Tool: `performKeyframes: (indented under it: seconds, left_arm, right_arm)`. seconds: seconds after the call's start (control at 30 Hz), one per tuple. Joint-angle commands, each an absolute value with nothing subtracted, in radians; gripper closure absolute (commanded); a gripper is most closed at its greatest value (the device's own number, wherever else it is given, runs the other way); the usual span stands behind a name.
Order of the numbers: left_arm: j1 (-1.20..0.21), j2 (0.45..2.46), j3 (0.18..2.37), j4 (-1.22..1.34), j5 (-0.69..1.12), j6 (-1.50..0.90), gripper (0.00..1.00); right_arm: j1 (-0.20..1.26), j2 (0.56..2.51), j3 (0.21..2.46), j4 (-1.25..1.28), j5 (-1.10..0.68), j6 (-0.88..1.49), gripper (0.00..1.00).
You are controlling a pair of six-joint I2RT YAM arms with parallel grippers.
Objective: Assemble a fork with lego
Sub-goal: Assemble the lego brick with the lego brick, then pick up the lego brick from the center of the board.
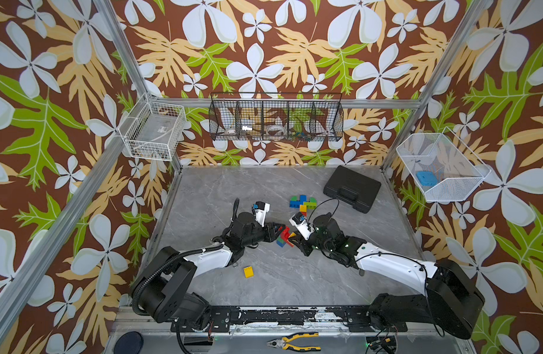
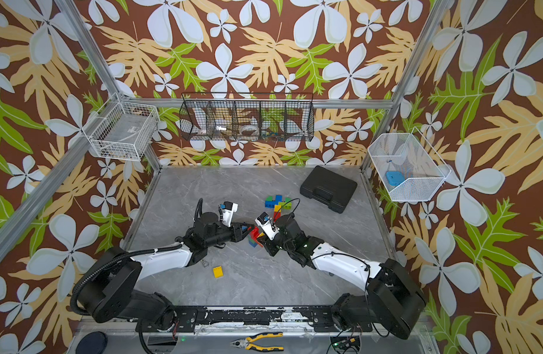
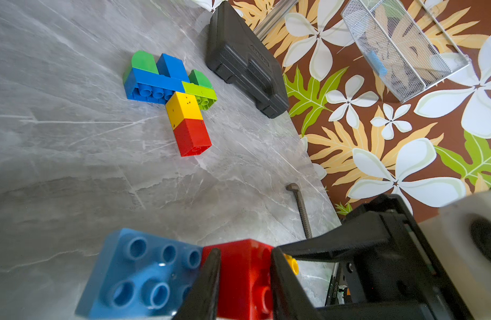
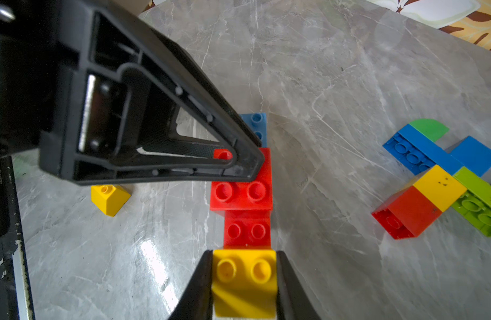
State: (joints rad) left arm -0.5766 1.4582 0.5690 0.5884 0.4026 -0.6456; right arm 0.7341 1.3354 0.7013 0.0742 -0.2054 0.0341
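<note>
Grey marble-look tabletop (image 1: 294,285), floral wallpaper walls (image 1: 264,46), aluminium frame (image 1: 120,46), wire baskets (image 1: 132,147) hung on the walls. Black case (image 1: 352,188) at back right, pliers (image 1: 294,342) on the front ledge.

My left gripper (image 3: 245,253) is narrow, clamped on a red brick (image 3: 238,277); a blue brick (image 3: 144,271) touches it. My right gripper (image 4: 244,253) is nearly closed, pinching a yellow brick (image 4: 244,285) by its sides.

These belong to one brick row (image 1: 284,237) mid-table between my grippers. The right wrist view shows yellow, red, red, blue in a line, long axis running straight away from my right gripper, studs facing that camera. Can't tell if it touches the table.

A fork-shaped cluster (image 1: 302,203) lies flat near the case, prongs toward the back wall, yellow-red handle toward my grippers. A spare yellow brick (image 1: 248,271) sits beside my left arm.
</note>
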Motion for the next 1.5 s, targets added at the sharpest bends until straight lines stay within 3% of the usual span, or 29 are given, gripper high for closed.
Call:
performKeyframes:
  seconds: [0.0, 0.33, 0.63, 0.73, 0.8, 1.47]
  left_arm:
    - [-0.575, 1.465, 0.553, 0.386, 0.37, -0.635, 0.69]
    - [-0.576, 1.466, 0.553, 0.386, 0.369, -0.634, 0.69]
    - [-0.575, 1.456, 0.543, 0.386, 0.364, -0.634, 0.69]
    - [-0.576, 1.453, 0.541, 0.386, 0.363, -0.632, 0.69]
    - [-0.575, 1.451, 0.542, 0.386, 0.361, -0.633, 0.69]
    - [-0.574, 1.446, 0.556, 0.362, 0.359, -0.638, 0.69]
  right_arm:
    - [0.736, 1.347, 0.699, -0.059, -0.172, 0.015, 0.93]
    - [0.737, 1.351, 0.7, -0.048, -0.175, 0.029, 0.88]
    - [0.737, 1.32, 0.731, 0.016, -0.202, 0.066, 0.58]
    - [0.738, 1.322, 0.759, 0.026, -0.211, 0.071, 0.32]
    - [0.736, 1.319, 0.77, 0.04, -0.213, 0.078, 0.26]
    - [0.736, 1.222, 0.731, 0.1, -0.12, 0.124, 0.23]
